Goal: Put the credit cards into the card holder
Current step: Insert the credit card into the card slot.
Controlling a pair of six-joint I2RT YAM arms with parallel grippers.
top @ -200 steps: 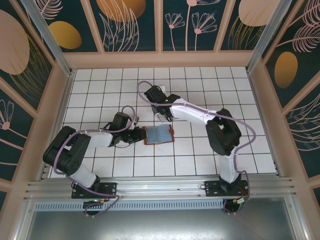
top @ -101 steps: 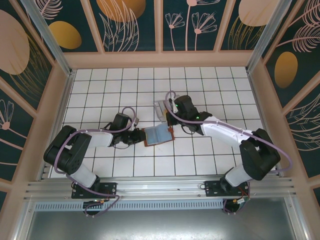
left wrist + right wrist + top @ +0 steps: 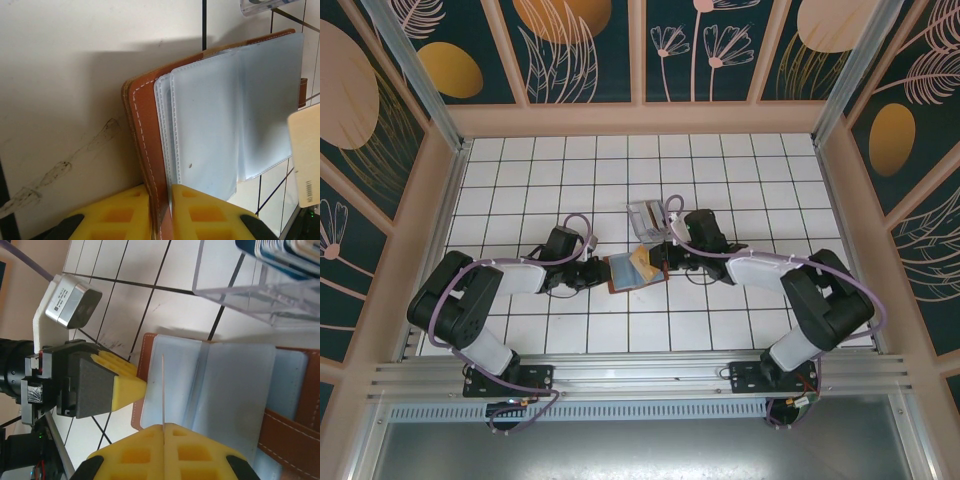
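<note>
The reddish-brown card holder [image 3: 632, 271] lies open on the white tiles, its pale clear sleeves [image 3: 210, 125] facing up. My left gripper [image 3: 162, 215] is shut on the left edge of its leather cover [image 3: 142, 125]. My right gripper [image 3: 164, 427] is shut on a yellow credit card [image 3: 163, 390], seen edge-on and held just above the sleeves of the card holder [image 3: 235, 385]. From above, that card [image 3: 642, 260] tilts over the holder's right half, with the right gripper [image 3: 661, 262] beside it. More credit cards [image 3: 280, 252], blue ones, stand in a clear case.
The clear plastic case [image 3: 645, 218] sits one tile behind the holder. The left gripper's fingers [image 3: 122, 385] are close to the held card. A strap with a clasp [image 3: 290, 432] lies across the holder's right side. Wooden walls ring the tiled floor [image 3: 770, 180].
The right arm swung from the clear case down to the card holder, carrying the yellow card over its right half. The left gripper kept its hold.
</note>
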